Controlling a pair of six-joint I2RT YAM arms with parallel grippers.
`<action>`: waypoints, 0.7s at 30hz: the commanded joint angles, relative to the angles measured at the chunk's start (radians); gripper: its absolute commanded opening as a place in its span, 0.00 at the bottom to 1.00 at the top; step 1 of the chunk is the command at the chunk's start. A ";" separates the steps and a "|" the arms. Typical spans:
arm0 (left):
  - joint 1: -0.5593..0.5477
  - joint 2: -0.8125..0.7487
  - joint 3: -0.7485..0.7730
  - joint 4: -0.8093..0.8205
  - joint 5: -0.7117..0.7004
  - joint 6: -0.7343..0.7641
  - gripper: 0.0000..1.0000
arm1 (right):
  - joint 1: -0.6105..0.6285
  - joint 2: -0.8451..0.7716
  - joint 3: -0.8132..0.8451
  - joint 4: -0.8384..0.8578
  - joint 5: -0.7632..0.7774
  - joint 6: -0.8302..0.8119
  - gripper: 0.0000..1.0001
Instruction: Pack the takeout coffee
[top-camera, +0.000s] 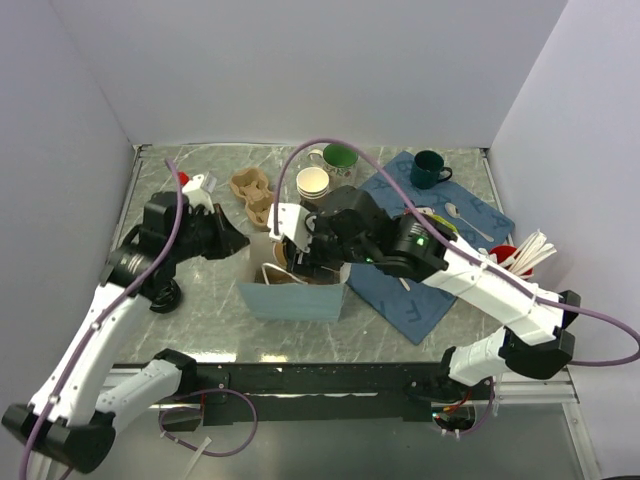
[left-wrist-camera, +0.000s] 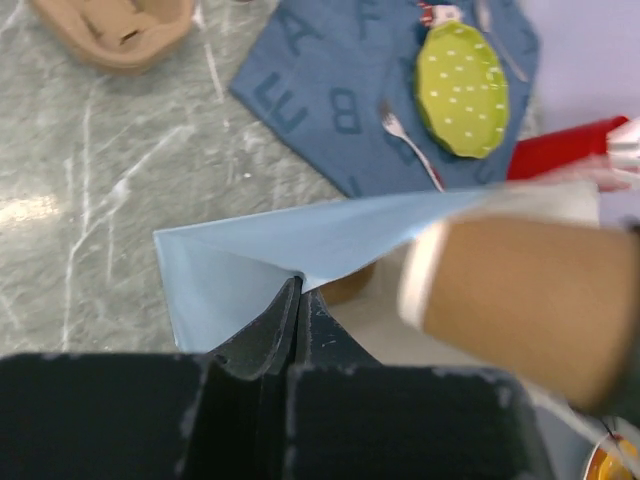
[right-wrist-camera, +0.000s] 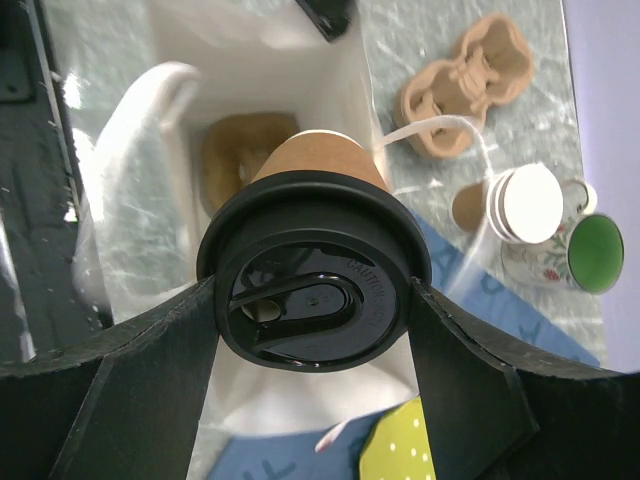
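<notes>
Jaws first: left gripper pressed flat together on the bag's blue wall, paper pinched between the fingertips; right gripper spread wide and grasping the coffee by its black lid, one finger at each side of the rim.

Bag placement: toward the near edge of the worktop, about midway along it, with a blue cloth just beside it on the right.

Likely reason for the left pinch: to draw the wall outward and keep the mouth wide and steady, since thin paper could otherwise sag or slide under the cup. Likely reason for the lid-level grasp: leaves the tapered body free to go down through the opening before the fingers meet the walls.

Coffee relative to the jaws: lid level with the right fingertips and facing back toward the wrist, brown body pointing away from them toward the bag's white inside, over a brown thing lying on the bottom. From the left wrist, seen only as a blur, near the pinched wall but apart from those jaws. Cannot tell whether the base is past the rim. Not yet let go, and not visibly resting on anything.
</notes>
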 joint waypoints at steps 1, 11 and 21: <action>-0.002 -0.100 -0.058 0.163 0.073 0.041 0.01 | 0.024 0.022 -0.018 0.016 0.145 0.011 0.42; -0.002 -0.120 -0.043 0.076 0.050 0.083 0.14 | 0.104 0.004 -0.146 0.045 0.171 0.007 0.42; -0.002 -0.212 0.027 -0.223 0.070 -0.027 0.58 | 0.248 -0.001 -0.233 0.085 0.349 0.125 0.41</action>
